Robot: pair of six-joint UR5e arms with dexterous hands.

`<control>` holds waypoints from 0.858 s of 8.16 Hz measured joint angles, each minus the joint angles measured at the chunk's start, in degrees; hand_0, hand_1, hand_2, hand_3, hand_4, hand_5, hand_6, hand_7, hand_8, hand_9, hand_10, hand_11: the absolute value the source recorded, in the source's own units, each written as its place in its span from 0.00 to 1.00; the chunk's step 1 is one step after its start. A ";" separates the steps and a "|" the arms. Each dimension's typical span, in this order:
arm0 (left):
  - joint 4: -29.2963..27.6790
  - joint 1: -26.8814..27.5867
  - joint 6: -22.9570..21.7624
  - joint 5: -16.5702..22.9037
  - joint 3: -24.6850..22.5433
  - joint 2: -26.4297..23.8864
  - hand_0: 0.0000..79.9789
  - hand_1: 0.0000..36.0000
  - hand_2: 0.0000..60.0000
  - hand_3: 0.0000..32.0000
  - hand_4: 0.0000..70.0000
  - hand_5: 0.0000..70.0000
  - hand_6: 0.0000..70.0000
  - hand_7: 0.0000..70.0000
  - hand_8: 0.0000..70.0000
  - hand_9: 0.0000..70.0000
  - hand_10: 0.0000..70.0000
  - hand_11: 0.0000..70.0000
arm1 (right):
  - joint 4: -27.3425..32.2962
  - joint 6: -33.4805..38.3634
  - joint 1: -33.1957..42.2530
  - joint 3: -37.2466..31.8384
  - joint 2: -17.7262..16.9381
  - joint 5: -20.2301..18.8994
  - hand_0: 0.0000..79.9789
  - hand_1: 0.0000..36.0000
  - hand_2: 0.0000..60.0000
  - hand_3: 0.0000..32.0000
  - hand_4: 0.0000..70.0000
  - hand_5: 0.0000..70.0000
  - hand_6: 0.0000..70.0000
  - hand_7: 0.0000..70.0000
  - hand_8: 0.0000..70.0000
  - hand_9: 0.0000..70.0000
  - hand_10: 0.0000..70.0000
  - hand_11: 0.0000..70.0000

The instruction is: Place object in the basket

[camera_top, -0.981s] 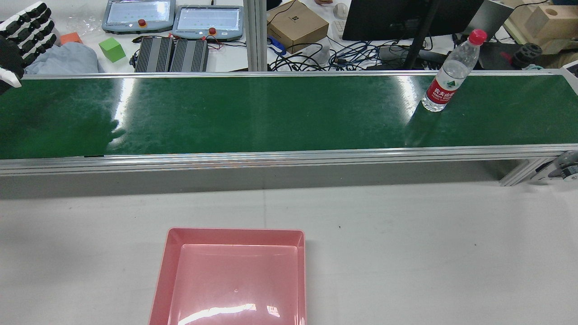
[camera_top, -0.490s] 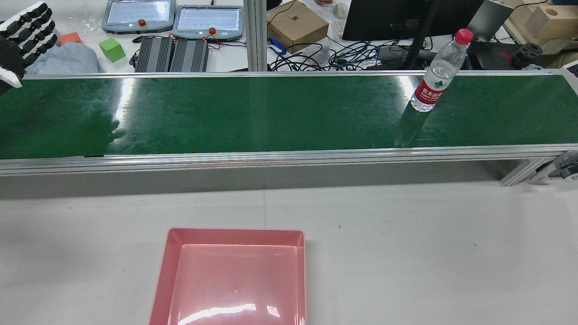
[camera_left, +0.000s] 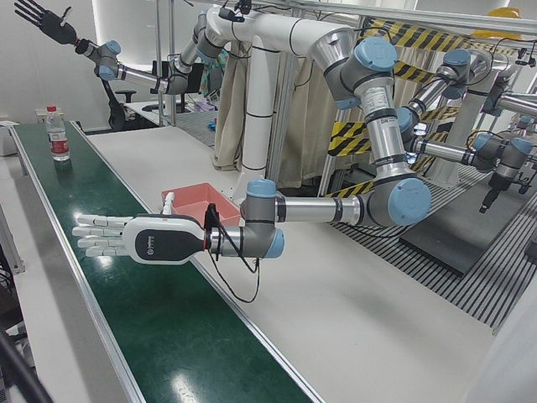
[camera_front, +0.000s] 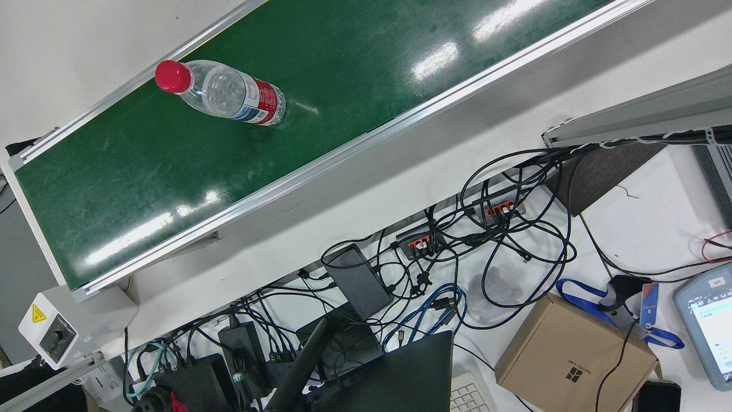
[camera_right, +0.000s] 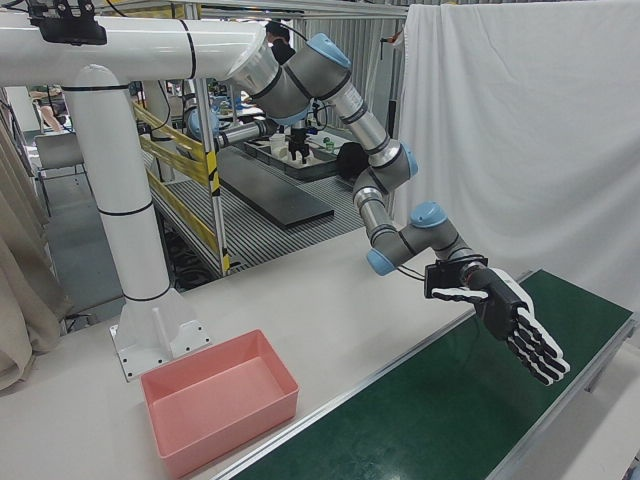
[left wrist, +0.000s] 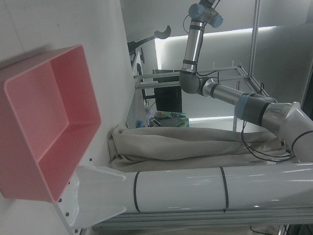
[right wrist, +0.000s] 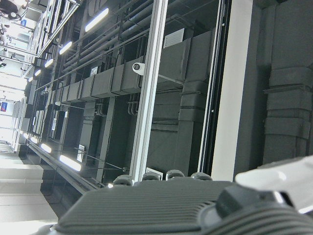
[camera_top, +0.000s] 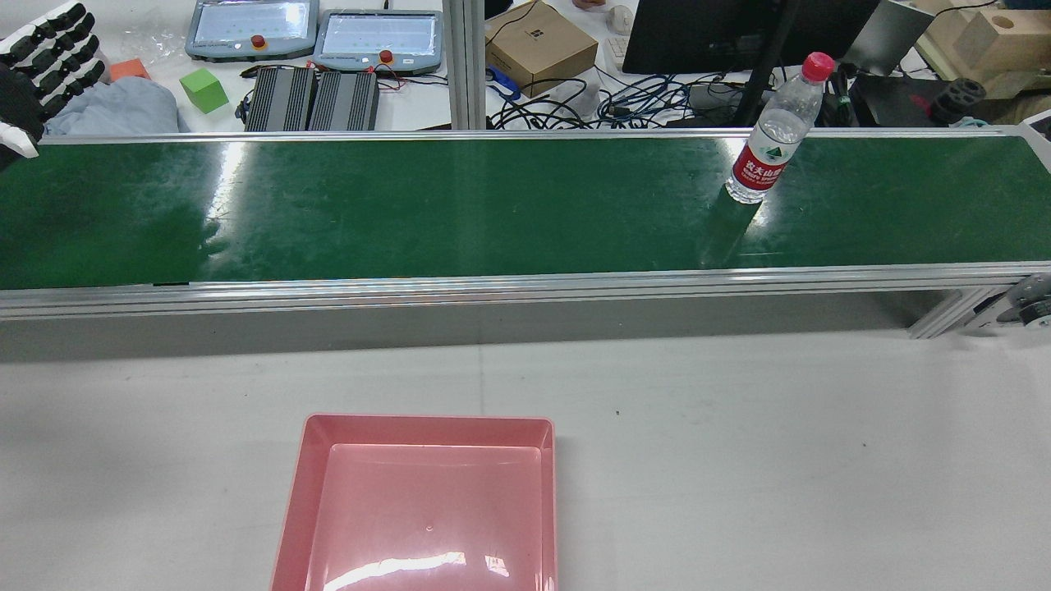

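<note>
A clear water bottle with a red cap and red label stands upright on the green conveyor belt, toward its right end in the rear view. It also shows in the front view and far off in the left-front view. The empty pink basket sits on the white table before the belt. My left hand hovers open and flat over the belt's left end, far from the bottle; it also shows in the left-front view and the right-front view. My right hand is raised high, fingers spread, holding nothing.
Beyond the belt a desk holds two teach pendants, a green cube, a cardboard box, cables and a monitor. The basket shows in the left hand view, the left-front view and the right-front view.
The bottle has travelled left along the belt, still upright. My left hand has stayed in place at the belt's left end.
</note>
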 measured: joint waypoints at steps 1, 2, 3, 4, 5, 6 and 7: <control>0.00 0.00 0.00 0.00 -0.27 0.00 0.76 0.19 0.00 0.00 0.06 0.11 0.01 0.00 0.02 0.02 0.02 0.05 | 0.00 0.00 0.00 -0.02 0.00 0.00 0.00 0.00 0.00 0.00 0.00 0.00 0.00 0.00 0.00 0.00 0.00 0.00; 0.00 -0.05 0.00 0.00 -0.46 0.02 0.76 0.19 0.00 0.00 0.07 0.11 0.01 0.00 0.02 0.02 0.02 0.05 | 0.00 0.00 0.00 -0.09 0.00 -0.03 0.00 0.00 0.00 0.00 0.00 0.00 0.00 0.00 0.00 0.00 0.00 0.00; 0.00 0.00 0.00 0.00 -0.50 0.06 0.77 0.19 0.00 0.00 0.07 0.11 0.01 0.00 0.02 0.02 0.02 0.05 | 0.00 0.00 0.00 -0.06 0.00 -0.03 0.00 0.00 0.00 0.00 0.00 0.00 0.00 0.00 0.00 0.00 0.00 0.00; 0.03 0.11 0.03 0.00 -0.50 0.08 0.76 0.19 0.00 0.00 0.07 0.11 0.01 0.00 0.02 0.02 0.02 0.05 | 0.00 0.00 0.00 0.00 0.00 -0.02 0.00 0.00 0.00 0.00 0.00 0.00 0.00 0.00 0.00 0.00 0.00 0.00; 0.03 0.04 0.03 0.00 -0.56 0.08 0.76 0.19 0.00 0.00 0.07 0.11 0.01 0.00 0.02 0.02 0.02 0.05 | 0.00 0.00 0.00 0.00 0.00 0.00 0.00 0.00 0.00 0.00 0.00 0.00 0.00 0.00 0.00 0.00 0.00 0.00; 0.05 0.02 0.04 0.00 -0.55 0.08 0.76 0.19 0.00 0.00 0.05 0.11 0.01 0.00 0.01 0.02 0.01 0.05 | 0.00 0.00 0.00 0.01 0.00 -0.03 0.00 0.00 0.00 0.00 0.00 0.00 0.00 0.00 0.00 0.00 0.00 0.00; 0.07 0.00 0.03 0.00 -0.56 0.09 0.76 0.18 0.00 0.00 0.02 0.11 0.00 0.00 0.00 0.00 0.00 0.03 | 0.00 0.00 0.00 0.05 0.00 -0.03 0.00 0.00 0.00 0.00 0.00 0.00 0.00 0.00 0.00 0.00 0.00 0.00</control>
